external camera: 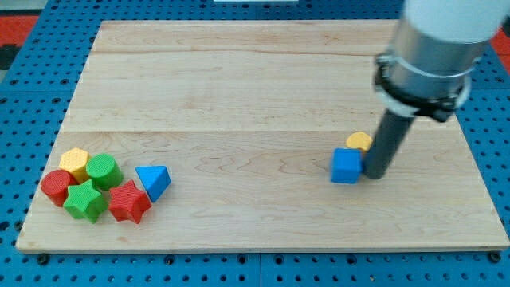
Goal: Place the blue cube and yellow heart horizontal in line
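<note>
Wooden bench (239,80), scanned from the view's left to its right.

Far left, near the bottom edge: a tight cluster of six blocks. Red cylinder (56,186), yellow hexagon (75,163), green star (85,201), green cylinder (103,171), red star (129,202), blue triangle (153,181). None belongs to the task; all lie well apart from the working area.

Middle of the bench: nothing to note.

Right side: blue cube (346,166), with the yellow heart (359,141) just behind it toward the view's top and slightly right, apparently touching; the rod hides little of the heart. My tip (373,174) sits against the cube's right face, just below the heart.

No pincer on this rig, only the rod, so there is no spread or pinch to record.

Judgement: alignment step is under way. The pair stands stacked diagonally, not side by side. The next move likely calls for nudging one block until both share a row, e.g. bringing the heart down beside the cube, with care not to drag its neighbour.
</note>
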You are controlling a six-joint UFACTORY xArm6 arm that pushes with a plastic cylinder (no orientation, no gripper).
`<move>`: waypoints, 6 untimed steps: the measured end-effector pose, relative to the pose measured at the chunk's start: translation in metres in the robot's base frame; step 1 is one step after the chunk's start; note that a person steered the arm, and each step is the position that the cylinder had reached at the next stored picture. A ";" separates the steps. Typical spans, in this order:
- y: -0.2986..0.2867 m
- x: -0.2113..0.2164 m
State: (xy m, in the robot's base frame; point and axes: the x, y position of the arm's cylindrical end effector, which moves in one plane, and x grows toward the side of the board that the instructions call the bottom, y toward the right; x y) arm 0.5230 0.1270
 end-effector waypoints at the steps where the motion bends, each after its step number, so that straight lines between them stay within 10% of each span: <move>1: -0.055 -0.001; 3: -0.072 -0.050; 6: -0.190 -0.012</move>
State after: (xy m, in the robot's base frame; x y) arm 0.5109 -0.0631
